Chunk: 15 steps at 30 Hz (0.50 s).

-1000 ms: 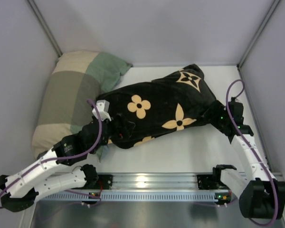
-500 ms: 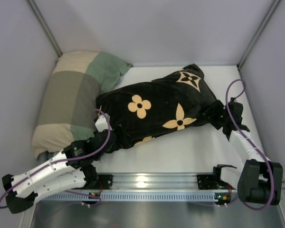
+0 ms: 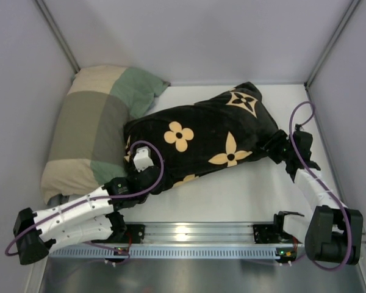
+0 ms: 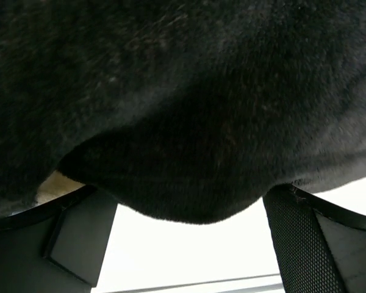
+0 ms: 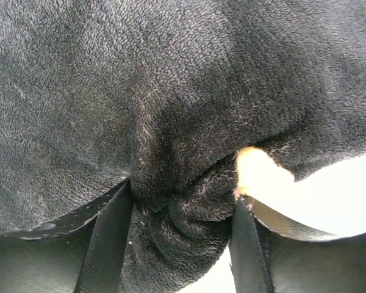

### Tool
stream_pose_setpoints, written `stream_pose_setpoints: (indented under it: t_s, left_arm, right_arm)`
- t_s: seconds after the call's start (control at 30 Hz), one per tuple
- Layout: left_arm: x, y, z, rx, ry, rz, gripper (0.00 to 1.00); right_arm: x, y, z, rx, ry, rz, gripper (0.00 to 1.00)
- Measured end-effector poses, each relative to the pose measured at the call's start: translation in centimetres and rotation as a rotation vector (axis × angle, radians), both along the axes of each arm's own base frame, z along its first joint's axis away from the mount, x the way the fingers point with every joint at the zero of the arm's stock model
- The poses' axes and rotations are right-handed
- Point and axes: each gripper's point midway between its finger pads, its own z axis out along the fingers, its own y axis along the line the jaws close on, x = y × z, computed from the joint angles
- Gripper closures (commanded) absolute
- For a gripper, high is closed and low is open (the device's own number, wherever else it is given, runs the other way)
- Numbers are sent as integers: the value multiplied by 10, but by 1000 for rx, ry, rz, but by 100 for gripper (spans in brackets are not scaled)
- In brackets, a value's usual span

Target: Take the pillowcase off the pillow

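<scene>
Patchwork green-beige cushion sat far left. Only the wrist view showed the left gripper with fingers spread, fabric bulging between. Plump black fabric pillowcase with tan flowers lay diagonally on the white table, its pillow hidden inside. At its right end the right gripper clamped bunched cloth; grey walls surrounded

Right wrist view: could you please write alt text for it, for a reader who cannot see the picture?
The black, fuzzy pillowcase fills nearly the whole frame, a puckered fold of it pinched between the two dark fingers of the right gripper at the bottom edge. A pale table shows at lower right.
</scene>
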Motion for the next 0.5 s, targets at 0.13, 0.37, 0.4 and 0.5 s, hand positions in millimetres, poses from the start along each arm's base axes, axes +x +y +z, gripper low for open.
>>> stream_pose_setpoints:
  t_s: [0.13, 0.37, 0.4, 0.5]
  left_arm:
    - [10, -2, 2, 54, -28, 0, 57]
    - [26, -1, 45, 64, -154, -9, 100]
    - [25, -1, 49, 59, -162, -14, 100]
    - [19, -1, 62, -2, -178, -46, 100]
  right_arm:
    - [2, 2, -3, 5, -11, 16, 57]
    - [2, 10, -5, 15, -30, 74, 100]
    - [2, 12, -3, 20, -34, 82, 100]
    - [-5, 15, 9, 23, -60, 101, 100]
